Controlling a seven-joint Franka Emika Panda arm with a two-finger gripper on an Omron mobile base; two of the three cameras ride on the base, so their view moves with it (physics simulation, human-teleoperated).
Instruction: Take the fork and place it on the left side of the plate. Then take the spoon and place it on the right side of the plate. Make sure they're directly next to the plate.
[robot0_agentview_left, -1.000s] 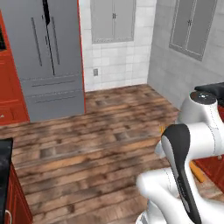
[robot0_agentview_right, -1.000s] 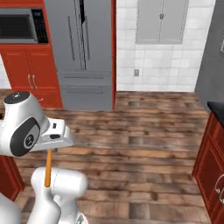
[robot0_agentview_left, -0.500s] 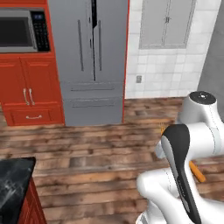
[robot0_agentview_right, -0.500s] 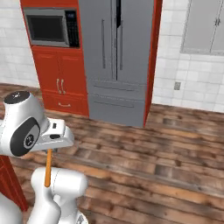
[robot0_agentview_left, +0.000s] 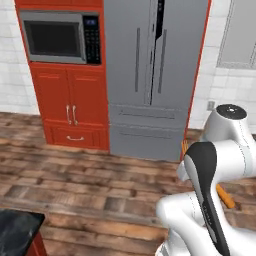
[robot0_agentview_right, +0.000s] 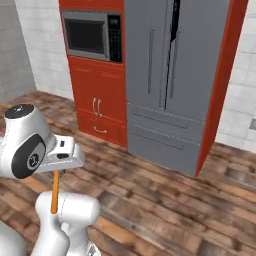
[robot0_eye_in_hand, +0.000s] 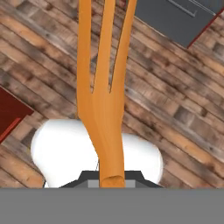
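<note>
fork (robot0_eye_in_hand: 103, 113) apparently pinched in gripper (robot0_eye_in_hand: 111, 177), tines outward

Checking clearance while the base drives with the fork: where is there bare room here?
Open wood floor stretches before the fridge and red cabinets. A dark counter corner crowds the lower left. The gripper holds the fork.

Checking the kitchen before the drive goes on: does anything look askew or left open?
Yes: the fridge's upper right door stands slightly ajar, a dark gap at its top. The fork sits clamped in the end effector.
</note>
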